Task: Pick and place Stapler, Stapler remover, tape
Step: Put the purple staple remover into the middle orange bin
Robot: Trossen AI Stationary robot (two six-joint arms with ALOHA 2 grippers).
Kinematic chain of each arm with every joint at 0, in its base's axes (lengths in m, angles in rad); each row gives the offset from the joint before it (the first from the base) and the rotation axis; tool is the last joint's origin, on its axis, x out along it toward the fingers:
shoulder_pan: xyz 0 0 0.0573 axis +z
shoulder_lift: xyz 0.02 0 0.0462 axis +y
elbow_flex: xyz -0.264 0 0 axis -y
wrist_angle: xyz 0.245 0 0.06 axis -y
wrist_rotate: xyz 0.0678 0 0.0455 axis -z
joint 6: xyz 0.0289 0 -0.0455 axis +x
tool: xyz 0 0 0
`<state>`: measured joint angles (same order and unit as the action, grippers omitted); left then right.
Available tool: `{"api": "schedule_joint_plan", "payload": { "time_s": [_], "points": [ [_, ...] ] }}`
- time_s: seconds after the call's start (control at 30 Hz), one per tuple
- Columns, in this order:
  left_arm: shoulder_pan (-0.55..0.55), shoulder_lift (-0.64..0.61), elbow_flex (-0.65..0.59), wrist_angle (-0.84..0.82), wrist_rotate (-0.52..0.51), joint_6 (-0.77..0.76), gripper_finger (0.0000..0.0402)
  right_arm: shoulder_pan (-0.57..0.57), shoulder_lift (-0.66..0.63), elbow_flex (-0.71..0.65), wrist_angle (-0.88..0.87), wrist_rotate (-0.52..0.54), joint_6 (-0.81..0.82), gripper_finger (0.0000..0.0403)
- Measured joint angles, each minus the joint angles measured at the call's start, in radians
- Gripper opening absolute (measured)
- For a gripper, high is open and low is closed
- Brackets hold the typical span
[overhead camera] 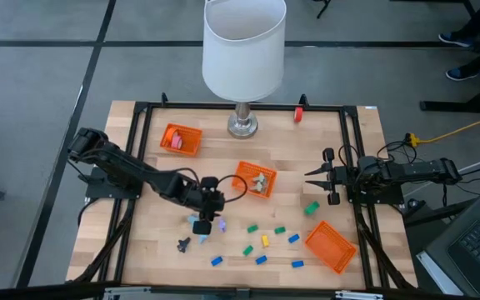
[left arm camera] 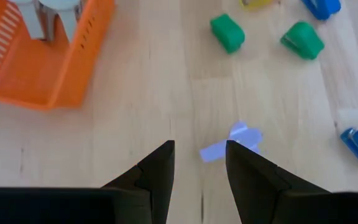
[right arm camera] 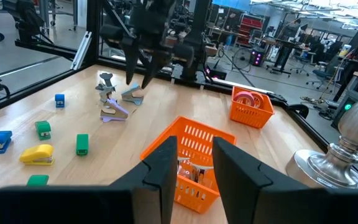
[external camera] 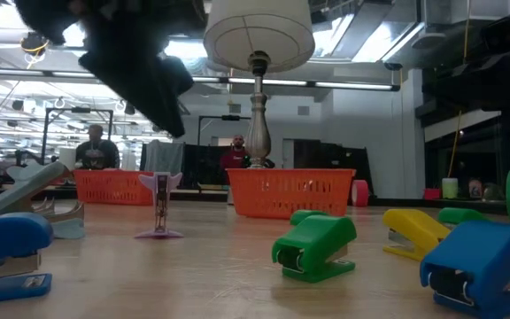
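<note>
Left edge of table: left arm comes in from there, and left gripper (overhead camera: 210,202) hangs over mid-table, just off the centre basket's left side. Fingers (left arm camera: 160,171) are moderately apart with nothing between them.

- Orange basket (overhead camera: 197,143) near the far-left corner (lamp side = far edge) has pink tape (overhead camera: 173,140) in it.
- Purple staple remover (left arm camera: 232,142) stands on the wood just beyond the left gripper's fingertips, not touched. Pale blue staple remover (overhead camera: 200,223) is just beside it on its left. Dark staple remover (overhead camera: 183,243) sits further toward the near edge, apart from both.
- Lamp (overhead camera: 242,50) stands at the middle of the far edge.
- Centre basket (overhead camera: 242,171) is mid-table and holds pale silvery pieces (overhead camera: 261,181); can't tell what they are.
- Small staplers are scattered along the near edge from centre to right: a yellow stapler (overhead camera: 266,241) among blue and green ones, none in a basket. Green tape roll (overhead camera: 311,208) is closer to the right edge.
- Red tape roll (overhead camera: 299,114) sits at the far edge, right of the lamp, on the table frame.
- Third basket (overhead camera: 330,247) is near the near-right corner, tilted.
- Right gripper (overhead camera: 315,174) waits at the right edge, pointing inward toward the centre basket. Fingers (right arm camera: 163,165) show only a narrow gap and hold nothing.
</note>
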<state>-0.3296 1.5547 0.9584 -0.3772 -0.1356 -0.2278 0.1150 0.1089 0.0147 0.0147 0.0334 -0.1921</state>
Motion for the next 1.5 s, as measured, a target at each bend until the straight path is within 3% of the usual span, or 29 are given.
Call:
{"api": "schedule_joint_plan", "payload": {
  "time_s": [0.27,0.4,0.7,1.03,1.23,1.5],
  "points": [
    [-0.004,0.000,-0.033,-0.008,0.032,0.371,0.0139,0.000,0.000,0.000,0.000,0.000,0.000,0.0106],
    [0.005,0.000,-0.057,-0.008,0.041,0.459,0.0139,0.000,0.000,0.000,0.000,0.000,0.000,0.0106],
    [0.026,0.112,-0.065,0.107,0.187,0.649,0.0139,0.000,0.000,0.000,0.000,0.000,0.000,0.0106],
    [0.027,0.180,-0.064,0.285,0.162,0.699,0.0139,0.000,0.000,0.000,0.000,0.000,0.000,0.0106],
    [0.027,0.189,-0.064,0.289,0.237,0.604,0.0139,0.000,0.000,0.000,0.000,0.000,0.000,0.0106],
    [0.027,0.265,-0.064,0.360,0.248,0.522,0.0132,0.000,0.000,0.000,0.000,0.000,0.000,0.0106]
  ]
}}
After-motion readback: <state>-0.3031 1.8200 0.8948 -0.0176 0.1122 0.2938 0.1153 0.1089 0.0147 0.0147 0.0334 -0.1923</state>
